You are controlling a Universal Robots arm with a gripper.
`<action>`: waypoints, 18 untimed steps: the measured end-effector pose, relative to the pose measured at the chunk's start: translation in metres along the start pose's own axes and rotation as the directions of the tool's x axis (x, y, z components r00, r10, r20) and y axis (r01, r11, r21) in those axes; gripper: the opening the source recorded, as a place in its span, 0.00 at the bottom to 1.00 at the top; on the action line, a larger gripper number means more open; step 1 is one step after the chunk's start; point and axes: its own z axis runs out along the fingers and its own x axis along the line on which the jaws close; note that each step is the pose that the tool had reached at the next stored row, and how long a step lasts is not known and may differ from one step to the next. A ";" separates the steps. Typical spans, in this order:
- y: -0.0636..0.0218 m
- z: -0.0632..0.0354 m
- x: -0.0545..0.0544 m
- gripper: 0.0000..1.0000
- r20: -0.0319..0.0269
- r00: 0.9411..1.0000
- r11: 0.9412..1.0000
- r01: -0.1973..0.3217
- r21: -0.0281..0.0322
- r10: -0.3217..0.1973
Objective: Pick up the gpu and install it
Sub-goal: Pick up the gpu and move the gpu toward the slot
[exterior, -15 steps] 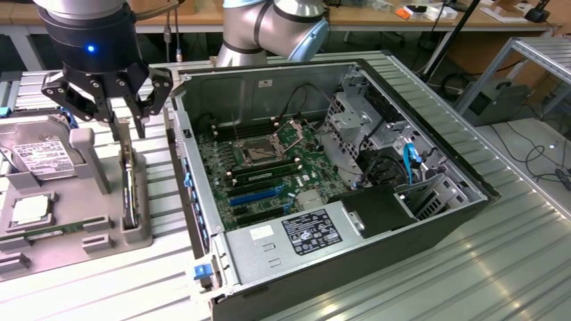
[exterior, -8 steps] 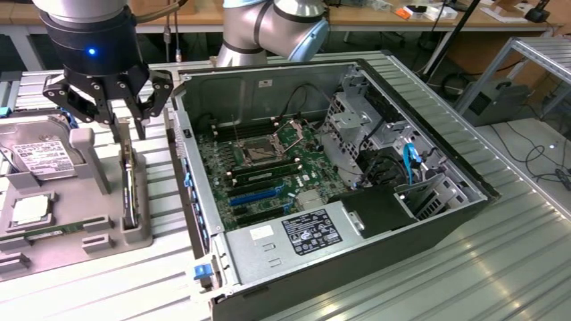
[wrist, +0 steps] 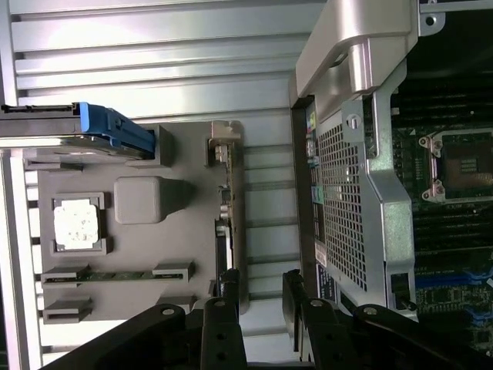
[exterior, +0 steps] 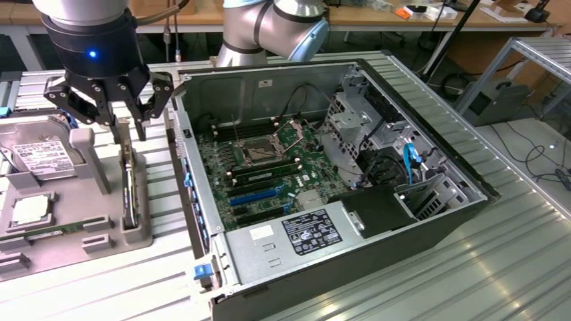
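Approach, upper left: my gripper (exterior: pixel 125 124), jaws apart, hovers over the gpu (exterior: pixel 131 190); grasping demands straddling its thin edge.

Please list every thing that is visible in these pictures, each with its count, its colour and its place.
gpu: one, dark, on edge in the tray, on the side nearest the case
hard drive: one, silver with white label, in the tray, at the exterior view's left
processor chip: one, silver, flat in a tray pocket
memory stick: one, green, in a tray slot
tray: one, grey, beside the case
computer case: one, black and silver, open, on the table
motherboard: one, green, inside the case
table: one, ribbed metal
gripper: one, black, open, over the gpu
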 end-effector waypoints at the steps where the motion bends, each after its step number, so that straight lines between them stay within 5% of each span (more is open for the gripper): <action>1: 0.0000 0.0002 0.000 0.36 0.000 1.000 1.000 0.000 0.000 0.000; 18: -0.0003 0.0062 0.000 0.36 0.000 1.000 1.000 0.000 0.000 0.000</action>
